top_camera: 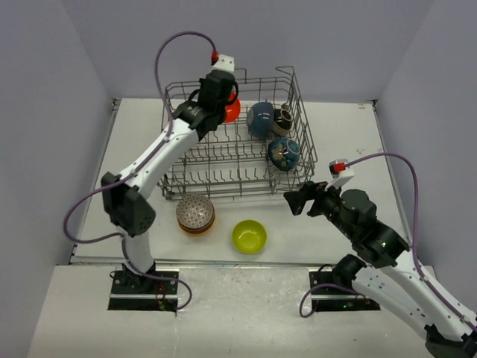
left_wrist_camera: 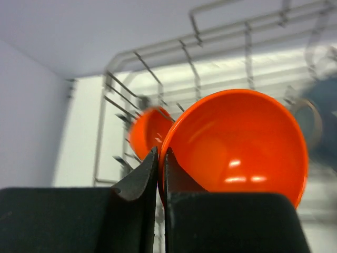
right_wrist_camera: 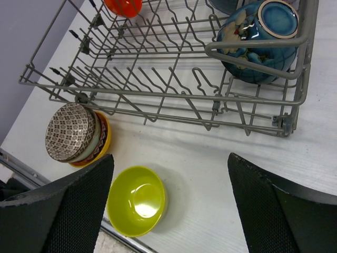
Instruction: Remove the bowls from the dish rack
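Note:
The grey wire dish rack [top_camera: 223,175] stands at the table's back. My left gripper [top_camera: 220,95] is raised above its back left part and is shut on the rim of an orange bowl [left_wrist_camera: 237,142], one finger inside and one outside. A second orange-red bowl [left_wrist_camera: 145,132] stands in the rack to its left. A blue bowl [top_camera: 260,119], a black-and-cream bowl [top_camera: 282,119] and a dark teal patterned bowl [top_camera: 284,154] stay on the rack's right side. My right gripper [top_camera: 295,200] hovers open and empty off the rack's front right corner, above the table near a yellow-green bowl [right_wrist_camera: 137,200].
A stack of upright bowls [top_camera: 195,215] with a patterned one on top sits on the table in front of the rack, left of the yellow-green bowl [top_camera: 249,236]. The table's near edge [top_camera: 246,262] runs just in front of both.

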`<state>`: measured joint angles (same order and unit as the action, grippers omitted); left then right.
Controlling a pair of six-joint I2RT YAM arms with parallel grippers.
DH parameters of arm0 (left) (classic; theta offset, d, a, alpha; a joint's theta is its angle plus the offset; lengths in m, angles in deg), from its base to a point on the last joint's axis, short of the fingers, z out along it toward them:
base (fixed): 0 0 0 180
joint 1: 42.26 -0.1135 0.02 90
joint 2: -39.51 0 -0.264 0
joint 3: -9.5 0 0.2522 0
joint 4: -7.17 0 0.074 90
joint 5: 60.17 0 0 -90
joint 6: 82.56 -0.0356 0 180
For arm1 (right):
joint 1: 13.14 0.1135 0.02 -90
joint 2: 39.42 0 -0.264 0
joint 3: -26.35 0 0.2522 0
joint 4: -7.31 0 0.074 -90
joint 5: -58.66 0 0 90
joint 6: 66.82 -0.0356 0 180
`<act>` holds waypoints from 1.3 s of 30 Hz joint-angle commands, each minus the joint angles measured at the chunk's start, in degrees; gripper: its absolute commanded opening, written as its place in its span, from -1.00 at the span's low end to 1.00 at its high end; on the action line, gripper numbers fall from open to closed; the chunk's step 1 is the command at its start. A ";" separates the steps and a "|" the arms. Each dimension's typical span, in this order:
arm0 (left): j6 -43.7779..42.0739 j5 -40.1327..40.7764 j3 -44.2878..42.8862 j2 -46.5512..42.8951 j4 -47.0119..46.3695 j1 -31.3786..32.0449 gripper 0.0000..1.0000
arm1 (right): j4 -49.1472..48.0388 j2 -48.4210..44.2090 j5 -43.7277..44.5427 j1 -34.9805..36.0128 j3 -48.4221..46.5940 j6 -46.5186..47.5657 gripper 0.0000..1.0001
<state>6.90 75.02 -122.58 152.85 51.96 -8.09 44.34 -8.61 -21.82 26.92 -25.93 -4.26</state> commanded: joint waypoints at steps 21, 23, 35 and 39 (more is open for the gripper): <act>33.85 -34.90 67.25 -46.46 -8.17 23.13 -1.00 | 4.16 -9.98 17.11 -0.06 -4.02 -2.71 0.98; 33.85 -36.39 68.66 -45.40 -11.15 23.31 -1.00 | 4.15 -9.37 16.94 -0.06 -4.10 -2.62 0.97; 33.23 -36.84 72.44 -40.48 -18.19 24.27 -1.00 | 2.66 -8.84 15.44 -0.06 -3.14 -2.09 0.98; 33.32 -35.61 74.11 -40.04 -19.77 24.27 -1.00 | 2.40 -8.66 14.39 -0.15 -3.14 -1.74 0.98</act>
<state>38.99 38.69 -49.21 113.05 38.01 16.00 49.43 -17.69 -6.89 26.92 -29.12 -6.75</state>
